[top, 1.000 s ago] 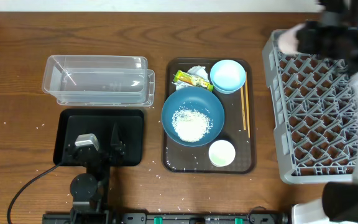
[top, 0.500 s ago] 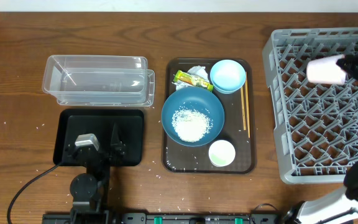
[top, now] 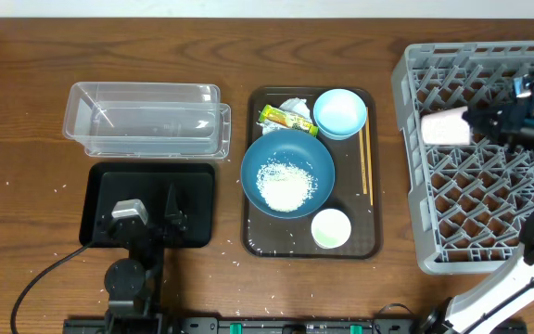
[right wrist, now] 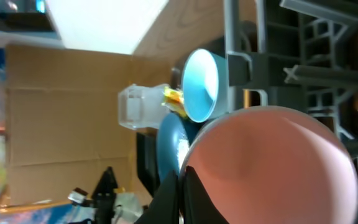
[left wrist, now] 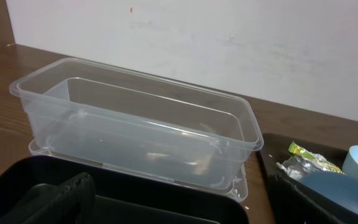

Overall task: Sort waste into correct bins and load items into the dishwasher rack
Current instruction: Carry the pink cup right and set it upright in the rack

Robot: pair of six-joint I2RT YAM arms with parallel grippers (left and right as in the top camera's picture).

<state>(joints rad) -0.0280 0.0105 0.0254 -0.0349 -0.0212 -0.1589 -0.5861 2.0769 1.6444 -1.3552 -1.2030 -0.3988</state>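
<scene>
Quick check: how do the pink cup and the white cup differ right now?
The pink cup lies on its side, gripped by the right gripper over the dishwasher rack; the white cup stands upright and free on the brown tray. The pink cup is pale pink, the white cup white. Both are small round cups.

Pale pink cup (top: pixel 445 126) sideways over grey rack (top: pixel 412 186)

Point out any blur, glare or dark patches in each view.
Overhead: evenly lit, sharp, rice grains in the dark-blue bowl distinct. Left wrist: clear tub soft with faint reflections, black tray nearly featureless. Right wrist: turned sideways, pink cup close, blurred, washed-out white patch at top.
</scene>
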